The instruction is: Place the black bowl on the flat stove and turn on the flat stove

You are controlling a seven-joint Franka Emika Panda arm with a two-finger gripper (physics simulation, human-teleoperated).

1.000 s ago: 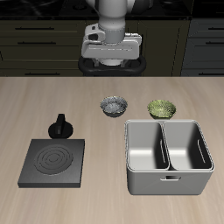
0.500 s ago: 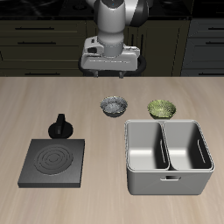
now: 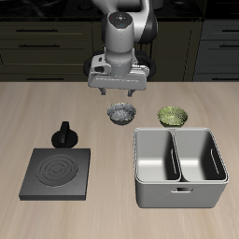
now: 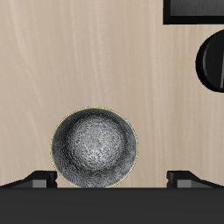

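As I bring the gripper [image 3: 119, 91] down from a second ago | jaws spread, holding nothing, above the bowl [image 3: 119, 113] | bowl on the table behind the bin [image 3: 179, 168], well apart from the stove [image 3: 57, 173] | grasp not yet made.

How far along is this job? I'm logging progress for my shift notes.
Nothing is done: the speckled grey dark-rimmed black bowl sits on the wooden table, apart from the flat dark grey square stove. The gripper hangs above the bowl, fingers open. Grasping, placing and turning the stove's black round knob remain.
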